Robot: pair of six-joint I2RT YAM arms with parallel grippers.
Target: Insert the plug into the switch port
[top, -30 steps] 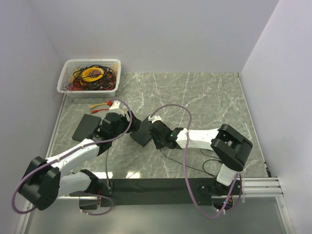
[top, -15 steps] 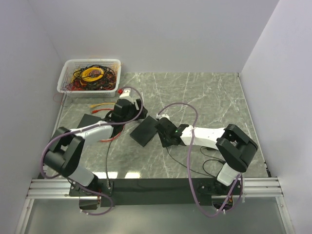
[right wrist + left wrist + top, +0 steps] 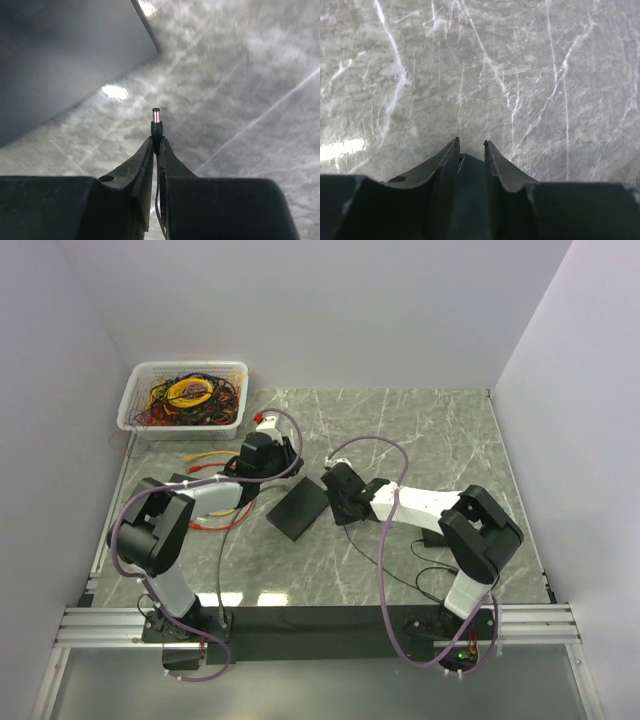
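Marbled grey surface (image 3: 430, 440) carries a basket (image 3: 180, 428) of cables (image 3: 185, 392) at far left. Right of it the left gripper (image 3: 470, 142) hovers, jaws slightly apart and empty. The switch (image 3: 298, 508) lies mid-surface. Just right, the right gripper (image 3: 156, 141) has jaws clamped on the plug (image 3: 156, 119), whose tip is near the switch's corner, apart from it.

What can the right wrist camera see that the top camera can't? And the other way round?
Only the right wrist view shows the plug up close, its metal tip poking out of the shut jaws. Only the top view shows the whole left arm and right arm, the basket of tangled wires, and the loose red and yellow cables. Both show the marble table and the dark switch, though the wrist view catches just a blurry corner of it.
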